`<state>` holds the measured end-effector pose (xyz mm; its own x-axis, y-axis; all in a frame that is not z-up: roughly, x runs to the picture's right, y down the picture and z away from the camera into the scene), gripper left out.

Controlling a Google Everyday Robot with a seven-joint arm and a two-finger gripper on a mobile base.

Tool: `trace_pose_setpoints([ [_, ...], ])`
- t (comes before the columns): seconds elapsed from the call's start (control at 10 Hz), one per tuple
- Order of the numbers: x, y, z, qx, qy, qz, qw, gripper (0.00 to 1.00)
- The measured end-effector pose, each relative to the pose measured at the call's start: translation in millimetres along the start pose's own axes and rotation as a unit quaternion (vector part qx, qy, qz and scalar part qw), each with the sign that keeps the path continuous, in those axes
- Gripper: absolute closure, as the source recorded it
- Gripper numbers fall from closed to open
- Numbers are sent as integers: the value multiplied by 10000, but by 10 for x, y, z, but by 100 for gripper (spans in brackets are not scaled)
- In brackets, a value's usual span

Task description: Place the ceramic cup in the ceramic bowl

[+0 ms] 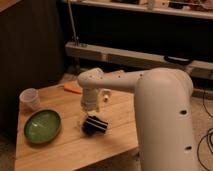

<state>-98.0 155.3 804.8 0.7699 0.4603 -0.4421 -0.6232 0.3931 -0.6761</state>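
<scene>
The ceramic cup [29, 98] is a small pale handleless cup standing upright at the left edge of the wooden table [70, 147]. The ceramic bowl [43, 125], wide and glossy green inside, sits just in front of the cup. My gripper [93, 125] hangs from the white arm [150, 100] low over the table's middle, to the right of the bowl and apart from both cup and bowl. It holds nothing that I can see.
An orange flat item [73, 88] lies at the table's far edge. A tiny white bottle-like item [106, 96] stands behind the arm's wrist. A dark cabinet stands at the left, and a shelf rack with metal rails [130, 55] runs along the back.
</scene>
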Motion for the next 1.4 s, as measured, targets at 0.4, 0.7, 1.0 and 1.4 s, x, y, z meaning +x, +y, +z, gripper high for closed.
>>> trace_pose_setpoints([
  [0.4, 0, 0, 0, 0, 0, 0, 10000, 20],
  [0.7, 0, 0, 0, 0, 0, 0, 10000, 20],
  [1.0, -6, -1, -3, -7, -1, 6, 10000, 20],
  [1.4, -330, -101, -371, 165, -304, 154, 9993, 20],
])
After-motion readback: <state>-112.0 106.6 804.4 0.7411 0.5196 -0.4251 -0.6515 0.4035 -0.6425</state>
